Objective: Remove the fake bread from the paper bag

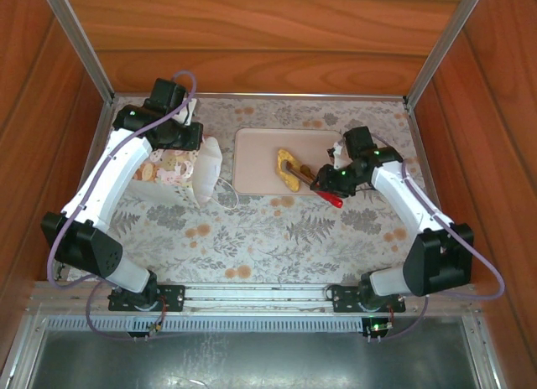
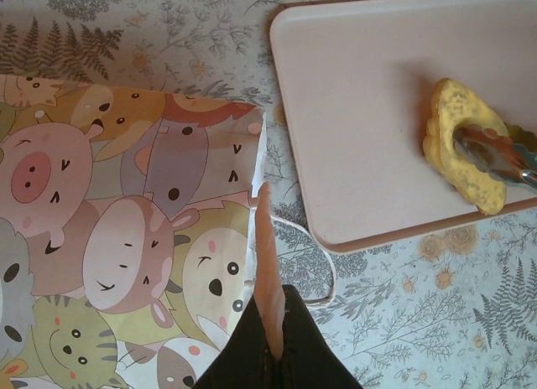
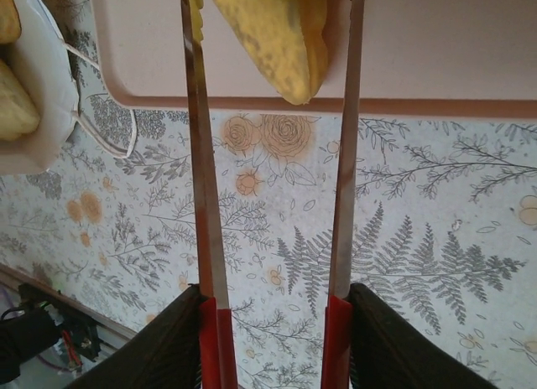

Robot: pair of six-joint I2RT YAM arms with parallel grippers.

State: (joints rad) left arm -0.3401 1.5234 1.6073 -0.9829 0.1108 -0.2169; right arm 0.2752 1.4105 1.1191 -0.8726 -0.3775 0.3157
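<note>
Fake bread [image 1: 289, 169] is only partly out, I judge. Left of the tray [image 1: 252, 147], the paper bag [image 1: 178, 167] lies on its side on the desk [image 1: 252, 238], its mouth edge pinched in the closed left jaws, with at least two rolls [image 3: 10, 112] inside. On the tray rests one yellow piece, straddled by tongs [image 1: 323, 189] gripped in the right jaws.

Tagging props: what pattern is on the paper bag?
The paper bag has pastel cartoon animal faces, pigs and cats; the left wrist view shows it best.
</note>
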